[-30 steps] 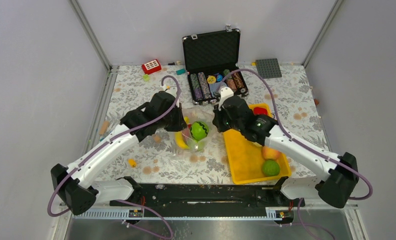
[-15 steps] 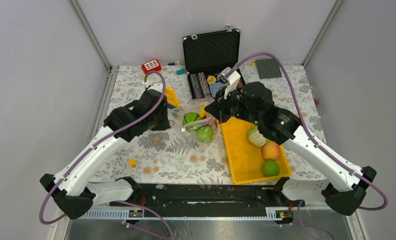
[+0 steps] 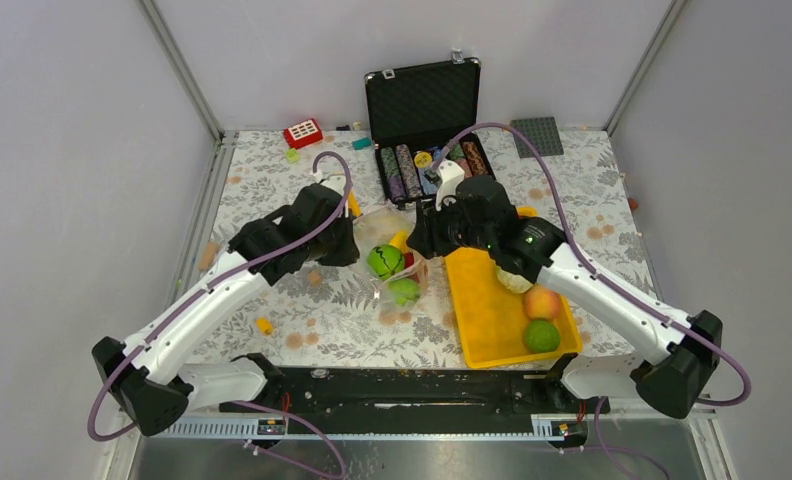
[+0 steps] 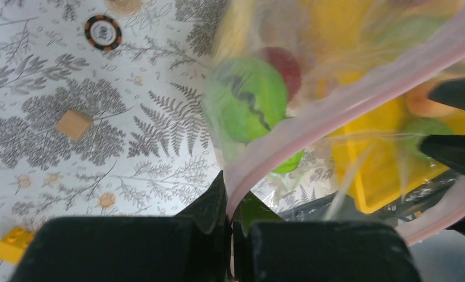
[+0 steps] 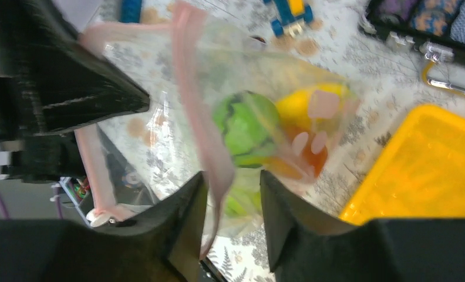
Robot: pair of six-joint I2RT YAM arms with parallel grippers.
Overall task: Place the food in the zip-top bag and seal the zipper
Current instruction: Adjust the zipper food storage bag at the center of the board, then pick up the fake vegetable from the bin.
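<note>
The zip-top bag [image 3: 392, 272] sits just left of the yellow tray [image 3: 480, 322], its bottom on the tabletop [image 3: 302, 330] and its mouth lifted between the two arms. The left hand [image 4: 230, 202] is pinched tight on the zipper [image 4: 336, 110] at the end farthest from the tray. The right hand [image 5: 233, 176] stands at the end next to the tray, its fingers a narrow gap apart. The pink strip hangs loose in that gap and looks unclamped.

The strip's long axis runs from one hand to the other, pointing across toward the tray. The mouth gapes between the two ends.

In the bag I count at least four pieces:
- a green striped ball [image 3: 383, 260]
- a second green one [image 3: 405, 291]
- a yellow banana [image 3: 399, 240]
- a reddish one, half hidden

On the tray lie three more:
- a pale round one [image 3: 513, 279]
- a peach [image 3: 541, 300]
- a green ball [image 3: 542, 335]

All three are on the far side of the right hand from the bag, well within that arm's reach and away from the left. So the right arm looks the one to fetch them, while the left keeps the mouth up. Sealing is not yet due.
</note>
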